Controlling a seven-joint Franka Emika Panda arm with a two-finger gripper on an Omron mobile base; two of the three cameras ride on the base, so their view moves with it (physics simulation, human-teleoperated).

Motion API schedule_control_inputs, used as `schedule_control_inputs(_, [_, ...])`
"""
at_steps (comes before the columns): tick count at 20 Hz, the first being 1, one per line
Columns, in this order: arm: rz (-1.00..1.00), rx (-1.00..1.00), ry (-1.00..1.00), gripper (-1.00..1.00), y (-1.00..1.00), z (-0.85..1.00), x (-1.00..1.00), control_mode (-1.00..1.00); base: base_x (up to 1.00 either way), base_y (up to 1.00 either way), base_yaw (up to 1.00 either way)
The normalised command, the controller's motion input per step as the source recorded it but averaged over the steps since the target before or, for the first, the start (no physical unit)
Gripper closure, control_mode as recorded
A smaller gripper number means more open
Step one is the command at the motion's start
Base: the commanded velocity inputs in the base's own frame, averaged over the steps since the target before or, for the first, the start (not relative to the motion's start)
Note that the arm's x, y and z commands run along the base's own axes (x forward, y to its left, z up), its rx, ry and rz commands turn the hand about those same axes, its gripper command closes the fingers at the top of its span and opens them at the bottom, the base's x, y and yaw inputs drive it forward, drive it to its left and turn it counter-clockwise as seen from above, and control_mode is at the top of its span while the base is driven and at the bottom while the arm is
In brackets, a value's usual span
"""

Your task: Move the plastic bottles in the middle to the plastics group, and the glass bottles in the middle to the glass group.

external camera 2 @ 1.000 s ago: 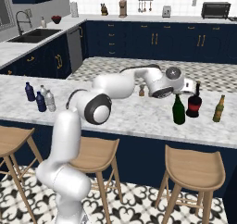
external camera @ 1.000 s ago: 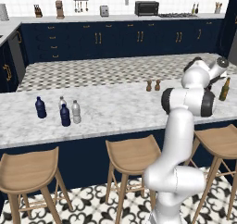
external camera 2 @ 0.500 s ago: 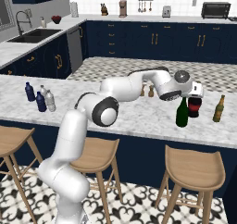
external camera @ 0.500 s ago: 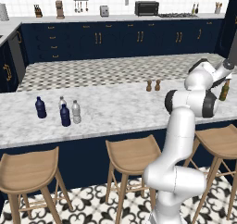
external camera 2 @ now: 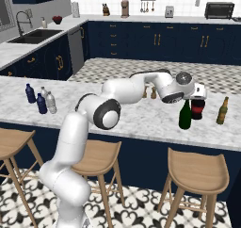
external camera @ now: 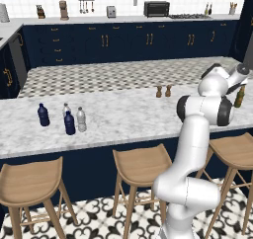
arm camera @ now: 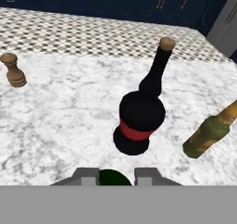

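Standing at the left end of the marble bench (external camera 2: 141, 121) are four stubby plastic bottles (external camera 2: 41, 99), two navy and two clear, close together; in the left base view they sit as a cluster (external camera: 65, 119). Further right, two small wooden shakers (external camera 2: 149, 93) stand near the far edge. Right of them the green bottle (external camera 2: 185, 115) stands upright just beside the red-labelled bottle (external camera 2: 198, 106), with the amber bottle (external camera 2: 221, 111) a little apart at the right. The pincer (arm camera: 116, 176) hangs over the green bottle's round top (arm camera: 111, 177), its tips either side of it; I cannot tell whether they are clamped.
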Motion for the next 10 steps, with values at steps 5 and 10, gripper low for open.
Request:
schedule_control_inputs(5, [0.0, -0.02, 0.0, -1.0, -0.06, -0.22, 0.04, -1.0, 0.0, 0.0, 0.0])
schedule_control_inputs(10, [-0.02, 0.0, 0.0, -1.0, -0.01, 0.26, 0.03, -1.0, 0.0, 0.0, 0.0])
